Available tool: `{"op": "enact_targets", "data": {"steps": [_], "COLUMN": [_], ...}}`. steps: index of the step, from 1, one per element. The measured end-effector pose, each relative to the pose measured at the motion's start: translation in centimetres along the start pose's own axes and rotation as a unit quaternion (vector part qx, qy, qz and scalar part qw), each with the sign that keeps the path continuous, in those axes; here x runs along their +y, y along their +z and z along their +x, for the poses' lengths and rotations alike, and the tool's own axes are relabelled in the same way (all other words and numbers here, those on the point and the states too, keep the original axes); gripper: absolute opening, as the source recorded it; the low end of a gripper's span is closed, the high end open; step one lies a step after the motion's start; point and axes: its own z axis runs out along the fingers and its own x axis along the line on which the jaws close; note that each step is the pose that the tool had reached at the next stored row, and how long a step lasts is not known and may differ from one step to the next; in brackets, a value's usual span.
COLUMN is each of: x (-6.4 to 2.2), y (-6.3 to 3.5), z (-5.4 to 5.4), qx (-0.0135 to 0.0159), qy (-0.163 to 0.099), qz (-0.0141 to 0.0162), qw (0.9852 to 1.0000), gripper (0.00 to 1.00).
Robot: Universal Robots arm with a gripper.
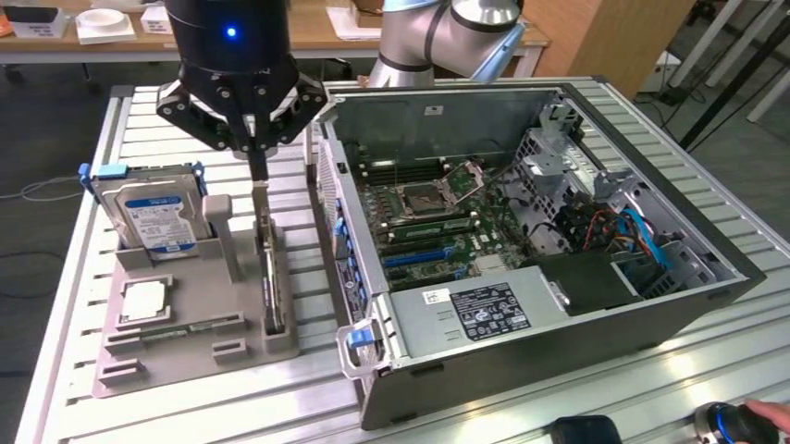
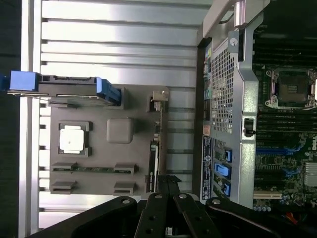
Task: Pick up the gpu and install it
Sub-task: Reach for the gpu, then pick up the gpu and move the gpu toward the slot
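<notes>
Gpu [image 1: 269, 268] [image 2: 156, 148] stands on its long edge in a grey holder tray [image 1: 198, 291], long axis parallel to the open computer case [image 1: 519, 370], silver bracket at the end away from the gripper [image 1: 258, 171] [image 2: 168, 181]. Tray sits on a slatted aluminium table [image 1: 185, 407]; wooden desks behind. Card is thin and dark; jaws are pressed together above it, empty.

Person's hand [image 1: 771, 413] cut off at the exterior view's right edge, gpu [image 1: 272, 277] edge-on, faces hidden, hard drive [image 1: 151, 215] label unreadable
</notes>
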Motion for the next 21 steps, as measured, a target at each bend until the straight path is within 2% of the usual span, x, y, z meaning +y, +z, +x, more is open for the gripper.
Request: {"op": "enact_targets", "data": {"steps": [4, 14, 21], "x": [0.00, -0.09, -0.09], "y": [0.00, 0.00, 0.00], "z": [0.0, 1.1, 1.1], "qx": [0.0000, 0.0000, 0.0000], "qy": [0.000, 0.000, 0.000], "qz": [0.0000, 0.0000, 0.0000], "qw": [1.0000, 1.0000, 1.0000], "gripper": [0.10, 0.10, 0.10]}}
